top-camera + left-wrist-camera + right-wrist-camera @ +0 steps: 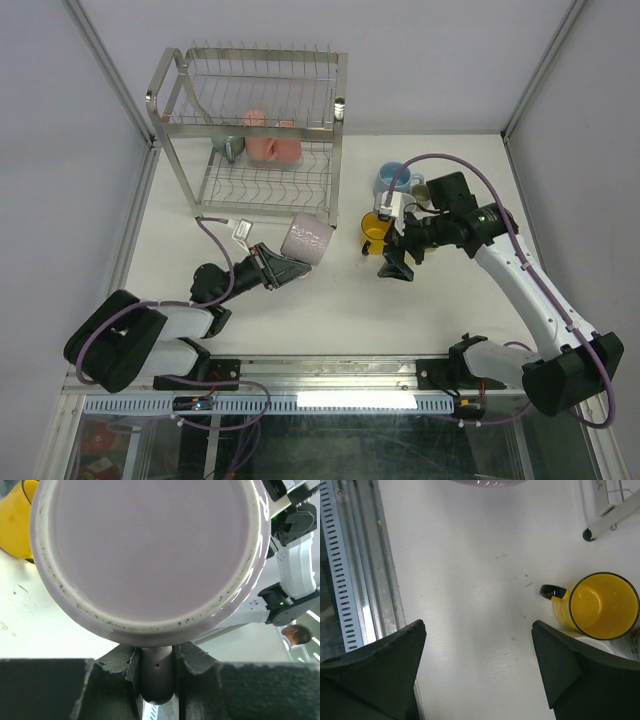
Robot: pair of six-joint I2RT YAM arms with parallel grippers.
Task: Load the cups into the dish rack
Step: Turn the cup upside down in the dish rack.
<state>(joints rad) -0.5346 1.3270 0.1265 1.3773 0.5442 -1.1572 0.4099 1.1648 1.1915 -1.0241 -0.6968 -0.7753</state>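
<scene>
Worktop was white and matte, faintly speckled in the right wrist view. Plain pale grey panels closed it in: back wall, left wall, right wall. Slanting aluminium posts stood at the far corners. An aluminium rail ran along the near edge, with a pale slotted strip below it and a bright white light bar alongside. Light was soft and even; shadows fell short.
</scene>
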